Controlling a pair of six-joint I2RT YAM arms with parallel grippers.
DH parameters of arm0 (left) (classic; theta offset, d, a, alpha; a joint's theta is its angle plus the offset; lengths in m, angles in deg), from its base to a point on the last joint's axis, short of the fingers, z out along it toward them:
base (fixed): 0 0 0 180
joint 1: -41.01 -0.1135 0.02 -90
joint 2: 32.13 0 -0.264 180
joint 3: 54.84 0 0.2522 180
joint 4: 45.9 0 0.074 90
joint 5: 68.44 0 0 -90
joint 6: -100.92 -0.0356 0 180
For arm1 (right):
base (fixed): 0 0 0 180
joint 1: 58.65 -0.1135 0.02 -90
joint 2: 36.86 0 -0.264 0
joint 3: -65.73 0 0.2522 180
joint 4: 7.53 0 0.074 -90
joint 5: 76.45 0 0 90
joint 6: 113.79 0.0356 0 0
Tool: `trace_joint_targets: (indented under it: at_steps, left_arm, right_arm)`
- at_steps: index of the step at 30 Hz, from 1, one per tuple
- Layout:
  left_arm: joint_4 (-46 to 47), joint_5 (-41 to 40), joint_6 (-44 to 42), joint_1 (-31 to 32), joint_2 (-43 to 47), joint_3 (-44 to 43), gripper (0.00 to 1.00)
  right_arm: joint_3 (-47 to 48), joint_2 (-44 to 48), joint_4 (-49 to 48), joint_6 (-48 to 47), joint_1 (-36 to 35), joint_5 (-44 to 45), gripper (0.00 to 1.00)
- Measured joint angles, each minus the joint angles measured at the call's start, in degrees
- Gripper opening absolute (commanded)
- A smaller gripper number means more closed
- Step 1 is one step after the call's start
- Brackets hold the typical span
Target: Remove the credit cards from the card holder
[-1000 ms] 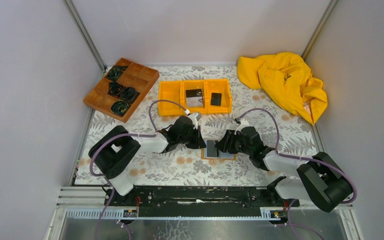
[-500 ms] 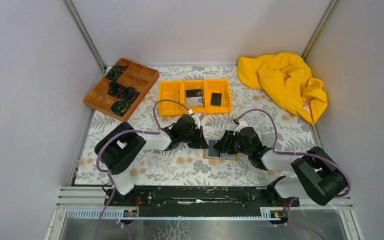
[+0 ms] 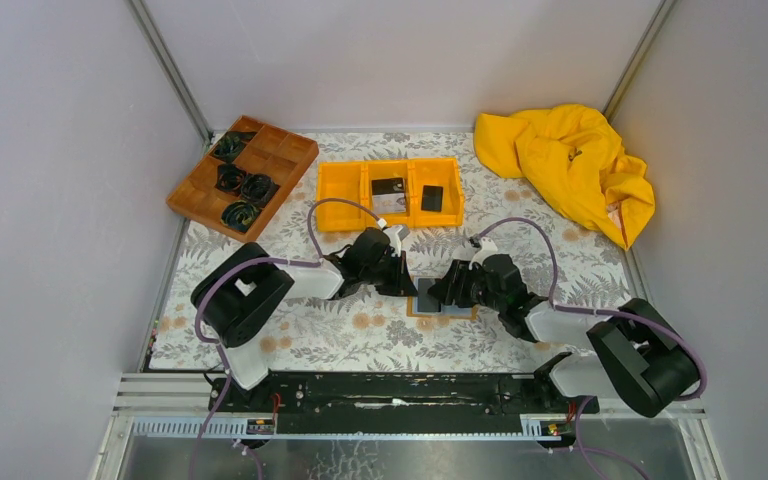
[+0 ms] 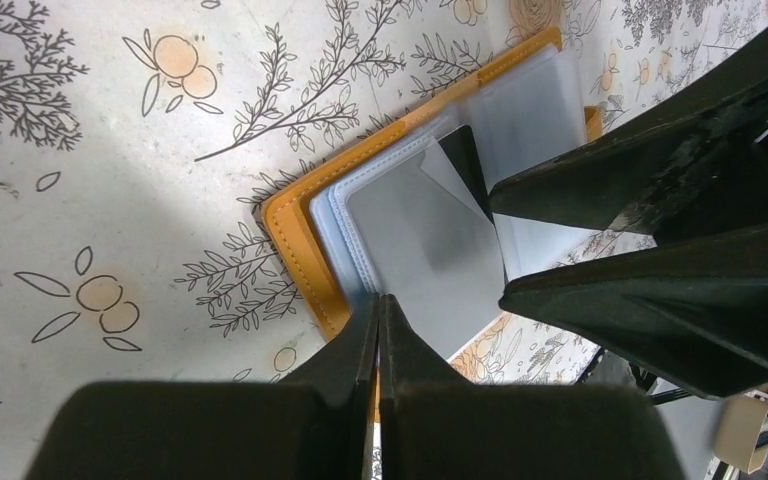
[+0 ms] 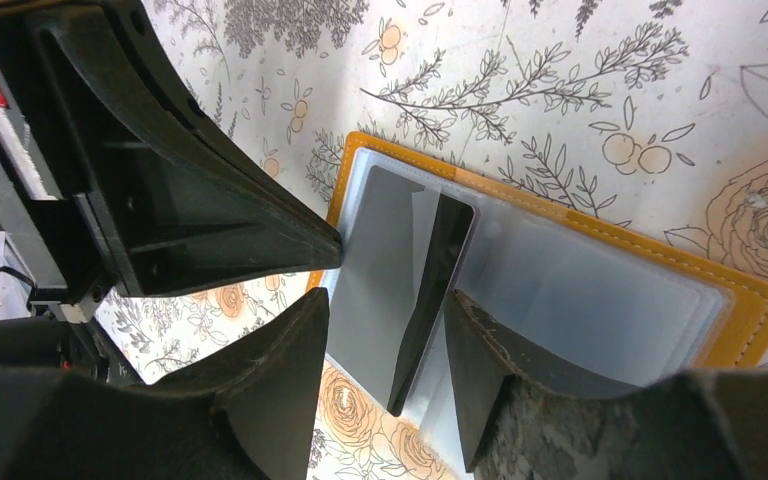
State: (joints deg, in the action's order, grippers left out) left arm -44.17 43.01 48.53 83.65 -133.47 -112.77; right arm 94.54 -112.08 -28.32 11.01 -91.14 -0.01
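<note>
Pinning the open card holder point(image 4: 300, 240), which lies on the bench point(image 3: 320, 335) near the middle of its near edge, is done by the closed left hand point(image 4: 380, 320) at the orange rim. The right hand point(image 5: 385, 300) is parted astride the tilted black card point(image 5: 430, 290), which is not yet pinched. The card should be clamped squarely, then drawn out while the holder is kept down.

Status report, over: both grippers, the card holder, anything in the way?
Left gripper shut, pressing the edge of the open card holder. Right gripper open, astride the black card, which is tilted up. Only the left gripper crowds it.
</note>
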Motion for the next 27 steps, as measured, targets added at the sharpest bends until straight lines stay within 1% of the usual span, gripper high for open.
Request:
trace_joint_targets:
  at_steps: [6,11,20,24,27]
  left_arm:
    - [0.00,0.07,0.02,0.00,-0.28,-0.24,0.00]
    - [0.02,0.22,0.00,0.00,-0.68,-0.70,0.00]
    - [0.02,0.44,0.02,0.02,-0.87,-0.90,0.00]
    - [0.00,0.46,0.02,0.00,-0.87,-0.90,0.00]
    - [-0.07,0.48,0.00,-0.07,-0.87,-0.90,0.00]
  right_arm:
    - [-0.04,2.43,1.27,-0.31,-0.02,0.72,0.54]
    - [-0.04,1.70,2.86,-0.70,-0.02,1.03,0.54]
    - [0.11,0.79,2.99,-1.07,-0.02,1.03,0.54]
    - [0.35,-0.44,1.92,-1.07,0.00,0.13,0.55]
    - [0.35,-2.16,-0.79,-0.81,0.35,-1.73,0.55]
